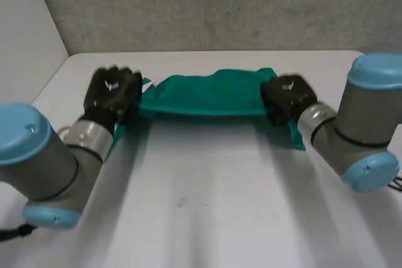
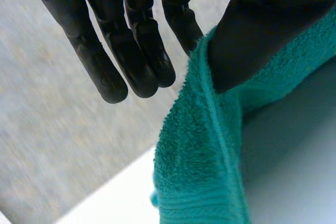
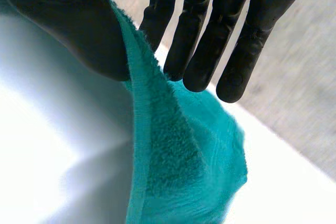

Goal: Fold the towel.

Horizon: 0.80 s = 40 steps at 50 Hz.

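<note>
Head view: towel, teal, long axis 9 to 3 o'clock, held stretched above white table toward 12 o'clock; grey wall behind
Left wrist view: towel end pinched between thumb and straight fingers of left hand
Right wrist view: opposite end pinched likewise by right hand

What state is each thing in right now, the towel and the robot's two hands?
towel: held up, stretched between the two hands, its ends hanging down beside them.
left hand: shut on the towel, with one end's edge pinched between thumb and straight fingers.
right hand: shut on the towel, with the other end's edge pinched between thumb and straight fingers.
</note>
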{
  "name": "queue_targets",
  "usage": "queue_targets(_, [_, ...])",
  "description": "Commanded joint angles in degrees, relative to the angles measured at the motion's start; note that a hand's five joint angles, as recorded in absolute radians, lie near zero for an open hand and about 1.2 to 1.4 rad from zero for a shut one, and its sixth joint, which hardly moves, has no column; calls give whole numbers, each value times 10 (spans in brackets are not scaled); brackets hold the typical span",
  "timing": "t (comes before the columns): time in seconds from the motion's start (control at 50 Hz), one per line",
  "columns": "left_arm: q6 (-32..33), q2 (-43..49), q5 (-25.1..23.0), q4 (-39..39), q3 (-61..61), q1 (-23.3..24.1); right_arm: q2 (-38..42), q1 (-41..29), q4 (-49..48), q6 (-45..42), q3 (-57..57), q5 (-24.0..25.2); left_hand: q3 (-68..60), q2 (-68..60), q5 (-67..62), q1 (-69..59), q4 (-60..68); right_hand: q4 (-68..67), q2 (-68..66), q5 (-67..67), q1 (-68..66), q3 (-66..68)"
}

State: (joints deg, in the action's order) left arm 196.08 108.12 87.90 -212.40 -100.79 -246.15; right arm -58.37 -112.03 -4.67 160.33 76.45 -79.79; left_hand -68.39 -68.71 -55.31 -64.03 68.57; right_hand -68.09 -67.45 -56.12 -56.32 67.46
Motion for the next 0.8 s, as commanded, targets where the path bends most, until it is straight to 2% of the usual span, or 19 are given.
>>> queue_targets(0.02, [0,8,1,0,-31,-2,36,58,23,70,7,-1,-116,-113,-147,-160,114,-58,-64,-78,-176,64])
queue_targets(0.08, [0,6,2,1,-32,-1,39,90,27,139,5,0,-116,-113,-147,-160,114,150,144,131,33,-144])
queue_targets(0.16, [-1,2,2,2,-34,-1,48,115,33,179,6,3,-116,-113,-147,-160,114,245,239,225,127,-239])
queue_targets(0.36, [-2,3,3,2,-35,-4,82,133,77,186,-9,19,-116,-113,-147,-160,114,186,180,167,69,-180])
queue_targets(0.48, [-11,4,3,6,-38,-23,94,137,88,205,-17,39,-116,-113,-147,-160,114,262,256,242,144,-256])
queue_targets(0.5, [-14,4,3,10,-38,-27,95,139,89,211,-17,44,-116,-113,-147,-160,114,256,249,236,138,-249])
queue_targets(0.54, [-18,4,3,15,-38,-30,94,140,88,225,-17,53,-116,-113,-147,-160,114,122,115,102,4,-115])
queue_targets(0.58, [-24,5,3,22,-38,-36,94,140,84,230,-13,64,-116,-113,-147,-160,114,-118,-124,-137,-235,124])
queue_targets(0.68, [-35,11,3,30,-40,-41,69,137,72,200,0,74,-116,-113,-147,-160,114,-119,-125,-139,-237,125])
queue_targets(0.7, [-46,20,3,38,-40,-41,69,137,72,199,0,74,72,75,41,28,-74,-119,-125,-139,-237,125])
queue_targets(0.72, [-50,25,3,44,-40,-41,56,136,70,192,3,74,125,129,95,82,-127,-119,-125,-139,-237,125])
queue_targets(0.74, [-54,31,3,49,-40,-41,5,136,65,164,19,74,173,176,142,129,-174,-119,-125,-139,-237,125])
queue_targets(0.8, [-77,49,3,75,-33,-41,-32,134,56,133,38,73,338,341,307,294,-339,-119,-125,-139,-237,125])
